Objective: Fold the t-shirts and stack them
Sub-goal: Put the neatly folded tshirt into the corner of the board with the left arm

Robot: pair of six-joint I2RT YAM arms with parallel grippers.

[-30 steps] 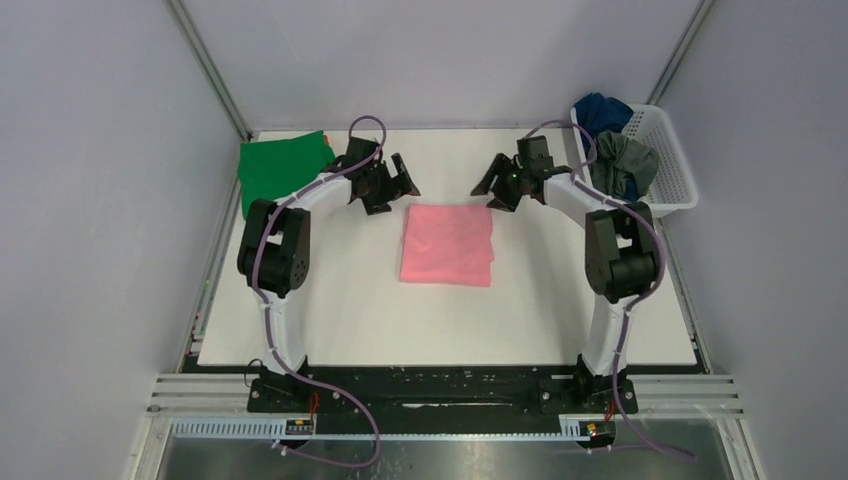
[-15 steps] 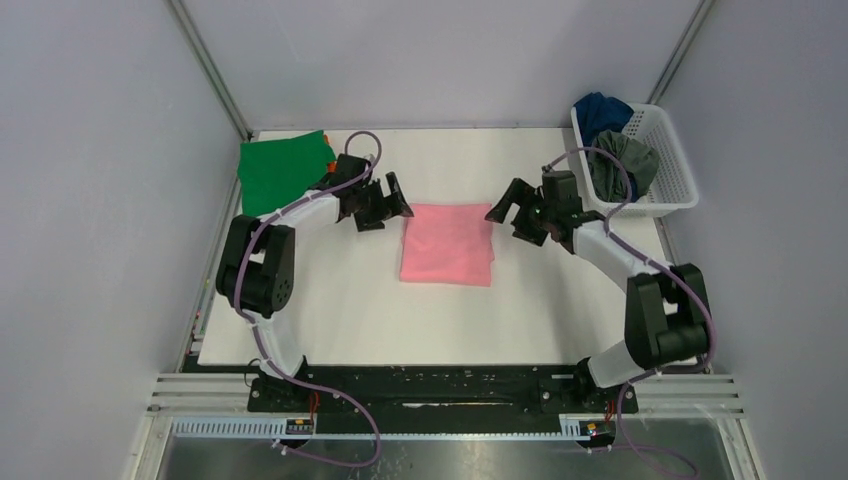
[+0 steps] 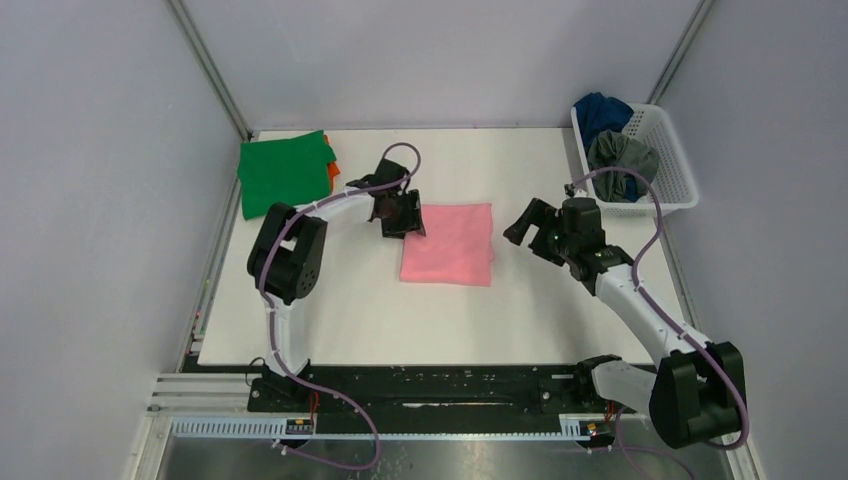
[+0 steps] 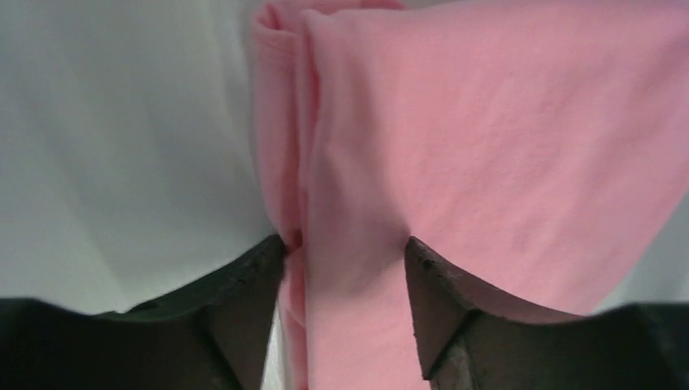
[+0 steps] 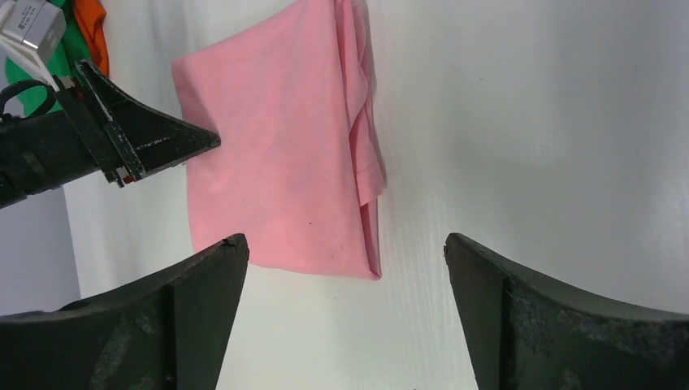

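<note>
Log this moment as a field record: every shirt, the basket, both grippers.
pink t-shirt: folded, flat, mid-table
green t-shirt: folded, far left corner of table
orange t-shirt: a sliver showing at the green one's right edge
dark blue t-shirt: crumpled in basket, far end
grey t-shirt: crumpled in basket, nearer
basket: white lattice, far right
left gripper: half open, closing, astride pink t-shirt's far left corner
right gripper: open, empty, right of pink t-shirt
</note>
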